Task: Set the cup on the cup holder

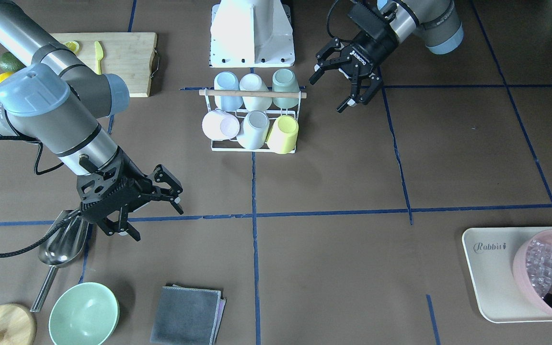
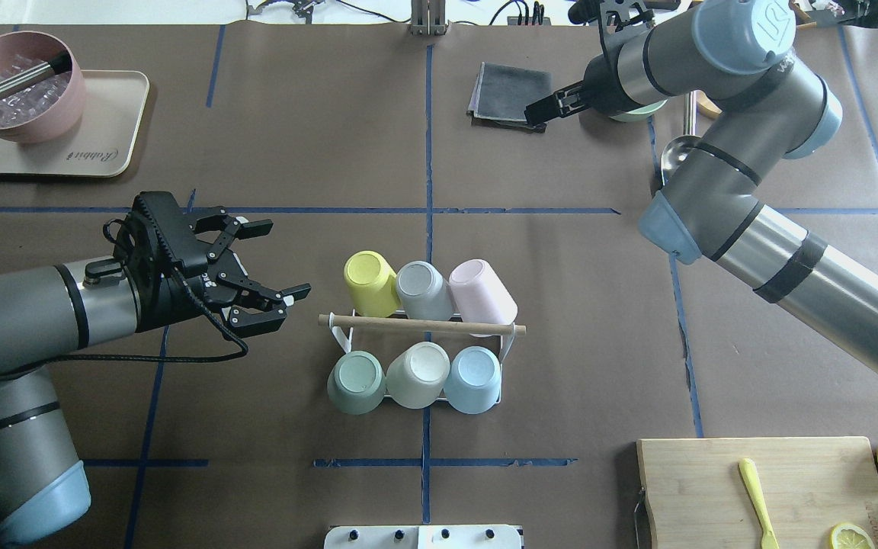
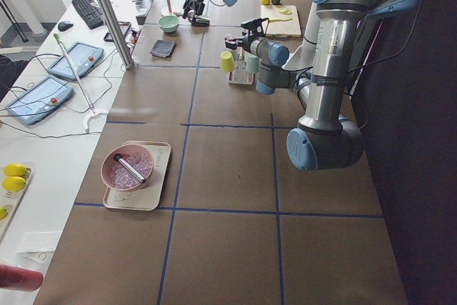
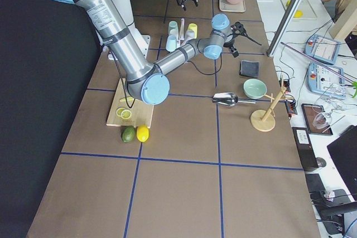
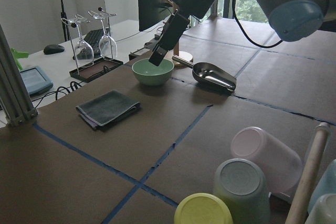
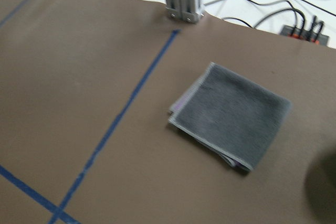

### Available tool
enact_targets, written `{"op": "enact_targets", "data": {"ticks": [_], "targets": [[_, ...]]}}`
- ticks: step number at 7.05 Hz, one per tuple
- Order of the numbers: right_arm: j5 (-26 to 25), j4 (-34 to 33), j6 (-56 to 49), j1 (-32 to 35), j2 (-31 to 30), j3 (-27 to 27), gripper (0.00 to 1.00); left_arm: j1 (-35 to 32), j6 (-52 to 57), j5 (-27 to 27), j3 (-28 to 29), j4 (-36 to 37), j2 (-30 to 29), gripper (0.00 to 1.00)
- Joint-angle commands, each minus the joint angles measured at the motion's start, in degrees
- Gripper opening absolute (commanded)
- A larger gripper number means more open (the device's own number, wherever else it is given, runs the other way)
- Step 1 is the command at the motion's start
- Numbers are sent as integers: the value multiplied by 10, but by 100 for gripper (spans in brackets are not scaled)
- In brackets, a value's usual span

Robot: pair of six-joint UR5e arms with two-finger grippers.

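The cup holder (image 2: 420, 325) stands mid-bench (image 2: 561, 343), its wooden rod running across the top; all six cups sit on its prongs, bottoms up and leaning away from the rod. In the row farther from the robot are the yellow cup (image 2: 369, 282), the grey cup (image 2: 422, 288) and the pink cup (image 2: 482, 291); in the nearer row are the green cup (image 2: 357, 381), the cream cup (image 2: 418, 374) and the blue cup (image 2: 473, 377); neighbouring cups touch or nearly touch. The left end effector (image 2: 286, 259) hovers just beside the cup holder on the robot's left, at about the height of the cups; its fingers are spread wide with nothing between them, pointing toward the holder and touching no cup. The right end effector (image 1: 158, 223) hangs well apart from the cup holder, beyond it and toward the robot's right; its fingers are likewise apart and hold nothing. A folded grey cloth (image 2: 511, 91) lies beyond the cup holder, slightly to the robot's right; a metal scoop (image 1: 63, 244) and a green bowl (image 1: 83, 314) lie farther that way. A wooden cutting board (image 2: 759, 488) lies nearer the robot than the cup holder, on the robot's right; a tray (image 2: 104, 156) carrying a pink bowl (image 2: 20, 114) sits well beyond the cup holder on the robot's left.
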Motion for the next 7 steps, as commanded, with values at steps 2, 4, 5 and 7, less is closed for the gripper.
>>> {"op": "enact_targets", "data": {"ticks": [2, 4, 5, 7], "targets": [[3, -215, -13, 16, 0, 12, 100, -121, -6, -204, 1, 222, 2, 100], [28, -282, -88, 31, 0, 17, 100, -137, -2, -228, -5, 437, -12, 100], [36, -297, -102, 41, -2, 18, 100, -138, 3, -224, 1, 523, -27, 100], [55, -335, -173, 73, -15, 18, 100, -164, 9, -222, 15, 600, -25, 100]]}}
